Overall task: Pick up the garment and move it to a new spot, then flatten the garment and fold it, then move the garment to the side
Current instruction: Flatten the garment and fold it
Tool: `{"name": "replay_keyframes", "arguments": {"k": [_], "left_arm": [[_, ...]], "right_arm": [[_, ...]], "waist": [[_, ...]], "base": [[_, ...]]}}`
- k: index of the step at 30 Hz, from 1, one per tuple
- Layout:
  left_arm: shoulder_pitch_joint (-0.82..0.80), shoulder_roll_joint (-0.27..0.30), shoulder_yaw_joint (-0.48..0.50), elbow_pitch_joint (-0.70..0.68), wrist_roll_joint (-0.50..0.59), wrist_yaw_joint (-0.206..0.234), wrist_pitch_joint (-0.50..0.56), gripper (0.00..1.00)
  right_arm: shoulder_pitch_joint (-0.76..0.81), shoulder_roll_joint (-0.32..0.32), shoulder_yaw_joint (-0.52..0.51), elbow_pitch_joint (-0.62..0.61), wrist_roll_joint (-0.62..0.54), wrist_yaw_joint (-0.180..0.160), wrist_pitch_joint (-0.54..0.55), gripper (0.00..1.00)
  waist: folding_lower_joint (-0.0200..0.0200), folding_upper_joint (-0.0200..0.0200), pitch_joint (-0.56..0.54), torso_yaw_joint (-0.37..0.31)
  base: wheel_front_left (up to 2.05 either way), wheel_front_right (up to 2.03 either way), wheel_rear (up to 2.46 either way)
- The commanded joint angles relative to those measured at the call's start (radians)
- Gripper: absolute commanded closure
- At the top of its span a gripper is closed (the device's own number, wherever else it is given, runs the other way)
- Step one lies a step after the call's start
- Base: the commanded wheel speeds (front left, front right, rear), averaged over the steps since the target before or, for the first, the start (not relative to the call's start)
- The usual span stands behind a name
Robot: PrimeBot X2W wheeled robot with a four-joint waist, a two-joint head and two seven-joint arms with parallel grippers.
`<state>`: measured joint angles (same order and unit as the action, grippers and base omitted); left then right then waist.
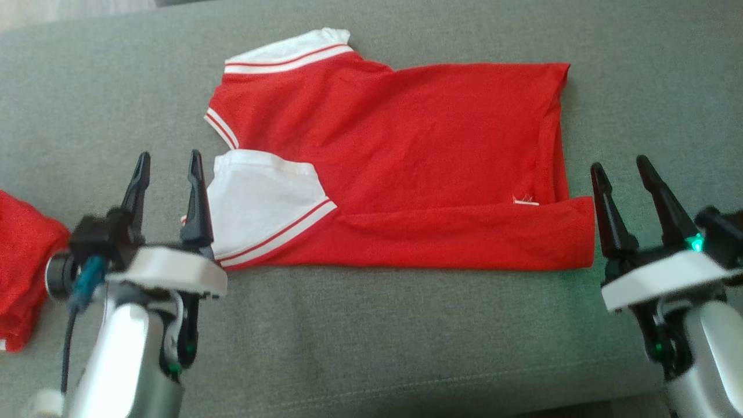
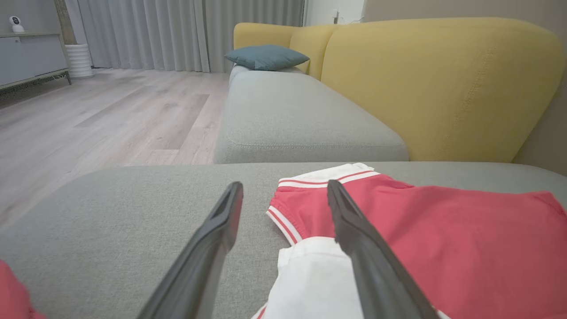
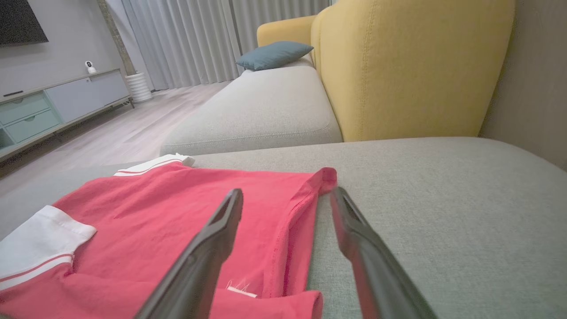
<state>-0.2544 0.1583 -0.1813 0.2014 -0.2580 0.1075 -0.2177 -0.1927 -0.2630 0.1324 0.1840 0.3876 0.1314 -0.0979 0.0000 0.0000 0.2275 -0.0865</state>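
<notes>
On the grey sofa seat (image 1: 371, 325), the garment (image 1: 406, 145) is lying flat w/ near edge folded over. Left gripper (image 1: 169, 155) & right gripper (image 1: 619, 164) are hovering beside it, spread, empty. Prob. more folds + side move remaining.

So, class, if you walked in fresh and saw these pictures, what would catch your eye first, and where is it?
The bright red shirt with white striped sleeves, lying partly folded on the grey sofa seat, stands out most. The left gripper and the right gripper hover open at its two ends, holding nothing. Behind the seat rises a yellow backrest.
</notes>
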Motion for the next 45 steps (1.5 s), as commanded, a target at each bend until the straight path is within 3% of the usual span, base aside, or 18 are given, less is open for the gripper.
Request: {"name": "replay_keyframes", "arguments": {"k": [1, 8, 15, 23, 30, 39, 45], "left_arm": [[-0.009, 0.018, 0.037, -0.051, 0.010, 0.009, -0.013, 0.00], [0.134, 0.010, 0.027, -0.188, 0.043, 0.058, -0.030, 0.00], [0.231, 0.001, 0.018, -0.237, 0.050, 0.093, -0.022, 0.00], [0.248, 0.008, 0.016, -0.239, 0.045, 0.099, -0.017, 0.00], [0.213, 0.010, -0.009, -0.194, 0.030, 0.076, 0.032, 0.00], [0.099, 0.009, -0.009, 0.049, -0.070, 0.002, 0.175, 0.00], [0.039, 0.004, 0.001, 0.150, -0.120, -0.017, 0.255, 0.00]], "right_arm": [[0.019, -0.008, 0.006, -0.049, -0.016, -0.001, -0.012, 0.00], [0.134, 0.037, -0.025, -0.184, -0.063, -0.001, 0.012, 0.00], [0.211, 0.082, -0.034, -0.269, -0.079, -0.001, 0.042, 0.00], [0.232, 0.095, -0.041, -0.294, -0.081, -0.001, 0.069, 0.00], [0.244, 0.089, -0.051, -0.257, -0.068, -0.001, 0.125, 0.00], [0.194, 0.059, -0.067, -0.093, -0.028, -0.001, 0.291, 0.00], [0.129, 0.057, -0.065, -0.031, -0.011, -0.001, 0.366, 0.00]], "waist": [[0.0000, 0.0000, -0.013, 0.003], [0.0000, 0.0000, -0.052, 0.005], [0.0000, 0.0000, -0.078, 0.010], [0.0000, 0.0000, -0.090, 0.013], [0.0000, 0.0000, -0.086, 0.016], [0.0000, 0.0000, -0.022, 0.014], [0.0000, 0.0000, 0.016, 0.013]], "base": [[0.00, 0.00, 0.00], [0.00, 0.00, 0.00], [0.00, 0.00, 0.00], [0.00, 0.00, 0.00], [0.00, 0.00, 0.00], [0.00, 0.00, 0.00], [0.00, 0.00, 0.00]]}}
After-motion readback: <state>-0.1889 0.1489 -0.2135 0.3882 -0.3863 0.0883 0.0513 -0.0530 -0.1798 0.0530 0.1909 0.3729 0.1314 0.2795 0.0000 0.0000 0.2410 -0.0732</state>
